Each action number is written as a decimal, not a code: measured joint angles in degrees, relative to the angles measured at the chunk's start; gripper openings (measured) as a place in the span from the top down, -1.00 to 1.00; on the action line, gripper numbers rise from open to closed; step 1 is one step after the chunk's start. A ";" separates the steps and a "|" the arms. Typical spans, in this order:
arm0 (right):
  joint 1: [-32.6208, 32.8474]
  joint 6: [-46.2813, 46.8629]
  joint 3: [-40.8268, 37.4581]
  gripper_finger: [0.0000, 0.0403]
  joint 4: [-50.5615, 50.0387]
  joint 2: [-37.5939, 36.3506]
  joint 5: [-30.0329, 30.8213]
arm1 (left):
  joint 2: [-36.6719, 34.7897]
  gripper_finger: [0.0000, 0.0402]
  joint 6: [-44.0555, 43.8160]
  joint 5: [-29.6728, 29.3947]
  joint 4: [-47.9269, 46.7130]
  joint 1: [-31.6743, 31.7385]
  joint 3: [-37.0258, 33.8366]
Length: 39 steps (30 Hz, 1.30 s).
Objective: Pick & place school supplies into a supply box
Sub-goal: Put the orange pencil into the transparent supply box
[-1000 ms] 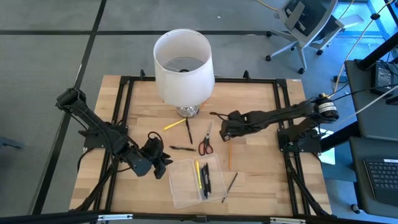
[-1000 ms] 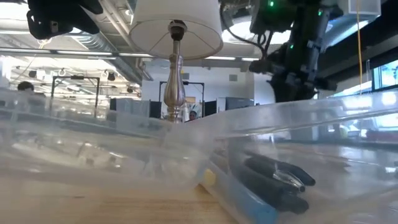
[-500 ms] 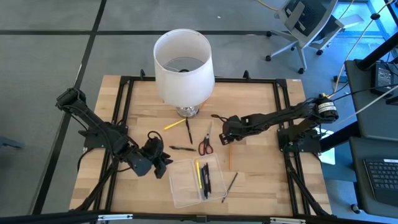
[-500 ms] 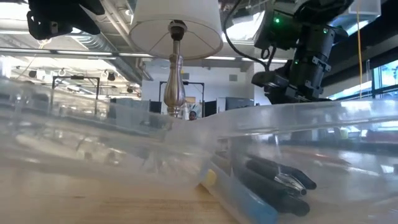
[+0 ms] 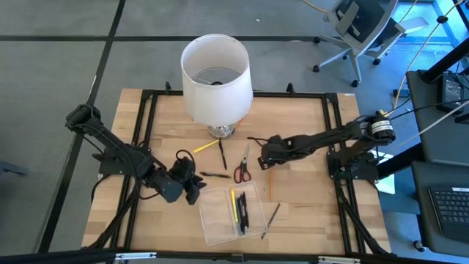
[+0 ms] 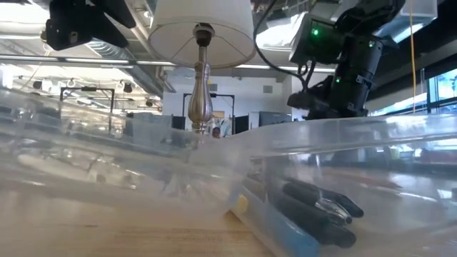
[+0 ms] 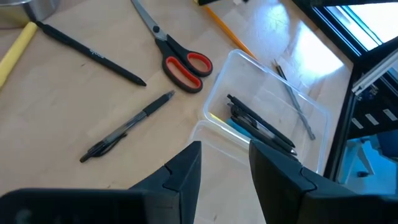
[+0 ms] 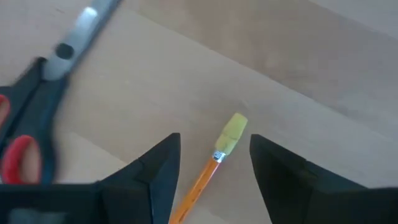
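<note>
supply box: the clear plastic box (image 5: 233,213) lies on the wooden table (image 5: 308,220), toward 6 o'clock from the lamp, with no lid on it.
inside the box: a yellow pencil (image 5: 234,204), a blue pen (image 7: 239,129) and black pens (image 5: 242,212) lie side by side along its length, near the middle of the open box.
box from low view: its clear wall (image 6: 214,164) fills about the lower half of the picture, and the dark pens (image 6: 321,207) rest on the bottom.
outside the box, 3 o'clock: a thin dark pen (image 5: 270,217) lies on the table just beside the box wall.
outside the box, 12 o'clock: red-handled scissors (image 5: 242,170) lie shut, blades pointing to 12 o'clock.
outside the box, 10 to 11 o'clock: a black pen (image 5: 222,155) and a yellow marker (image 5: 204,147) touch at their ends, and another black pen lies apart.
orange pencil: it (image 5: 270,183) lies at 1 o'clock from the box, its eraser end toward 12 o'clock.
right gripper: it (image 5: 265,152) hangs over the eraser end of the orange pencil (image 8: 217,152), fingers spread apart, one on each side of it and not touching it.
left gripper: it (image 5: 192,186) is at 9 o'clock of the box, just beside its corner, fingers parted and holding nothing.
lamp: the white lampshade (image 5: 215,79) stands at 12 o'clock of the table on a metal base (image 5: 220,131).
</note>
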 joint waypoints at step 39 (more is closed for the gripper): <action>2.25 -6.15 7.05 0.80 -10.59 7.18 -1.46 | 0.01 0.37 0.85 0.17 -0.02 0.66 0.00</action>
